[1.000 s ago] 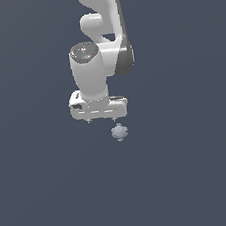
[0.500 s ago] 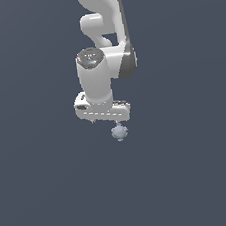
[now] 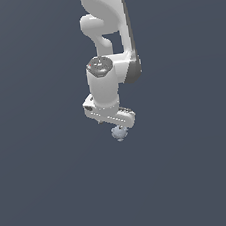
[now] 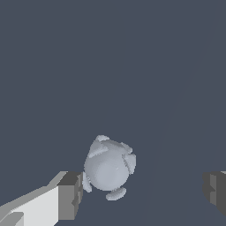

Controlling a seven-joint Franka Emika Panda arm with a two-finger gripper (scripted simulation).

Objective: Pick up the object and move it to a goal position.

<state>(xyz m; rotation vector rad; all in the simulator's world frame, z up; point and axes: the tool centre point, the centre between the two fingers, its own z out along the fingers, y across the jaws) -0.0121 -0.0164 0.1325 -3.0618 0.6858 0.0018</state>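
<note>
While hanging straight down from the white arm (image 3: pixel 104 20), gripper (image 3: pixel 118 129) sits off-centre above the knobbly ball (image 3: pixel 119 133). Jaws wide apart, not clamped on anything. Ball (image 4: pixel 108 167) between the 2 fingers (image 4: pixel 69 195) in the wrist view (just beside 1 pad, contact unclear; well apart from the other). Plain dark grey-blue ground (image 3: pixel 55 193) all round.

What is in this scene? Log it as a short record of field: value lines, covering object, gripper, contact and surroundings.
object: small pale grey-blue knobbly ball
gripper: open, one finger on each side of the ball
contact: ball close beside one finger, touch unclear; clear gap to the other
exterior view: ball just below the hand
surroundings: plain dark grey ground
</note>
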